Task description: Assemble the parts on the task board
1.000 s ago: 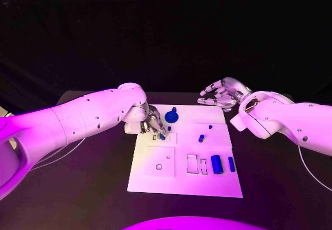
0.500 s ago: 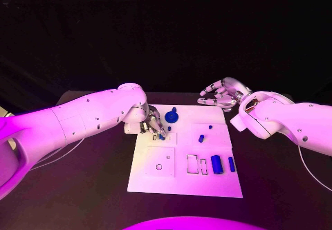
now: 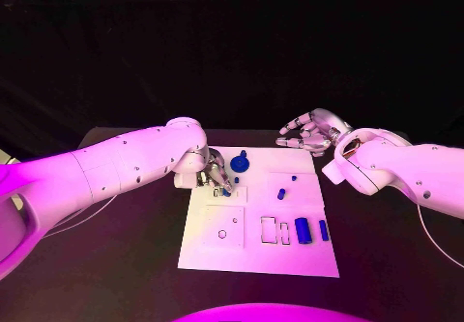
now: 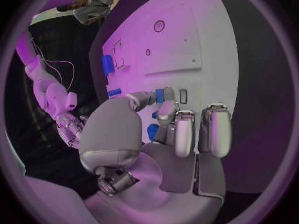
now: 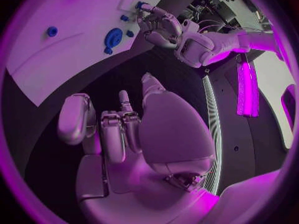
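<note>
1. The white rectangular task board (image 3: 259,258) lies at the centre of the head view on the black table (image 3: 116,268).
2. The left hand (image 3: 214,176) sits over the board's upper-left part. Its thumb and a finger pinch a small blue block part (image 4: 167,94) directly above a small rectangular slot (image 4: 183,95); the other fingers are curled alongside.
3. The right hand (image 3: 311,132) hovers off the board's upper-right corner, fingers loosely curled and apart, holding nothing.
4. Loose parts on the board: a round blue knob-shaped part (image 3: 240,162) at upper centre, a small blue peg (image 3: 281,194) at centre right, and a blue cylinder (image 3: 302,230) with a slim blue bar (image 3: 324,230) at lower right.
5. Step in hand, as judged: seating the pinched block in its recess.
6. Recommended procedure: align the block's long edges with the slot outline before lowering; descend vertically; keep the pinch firm until the block bottoms out; release only when it sits flush. A tilted entry is likely to jam.
7. Keep the right hand clear of the board.
</note>
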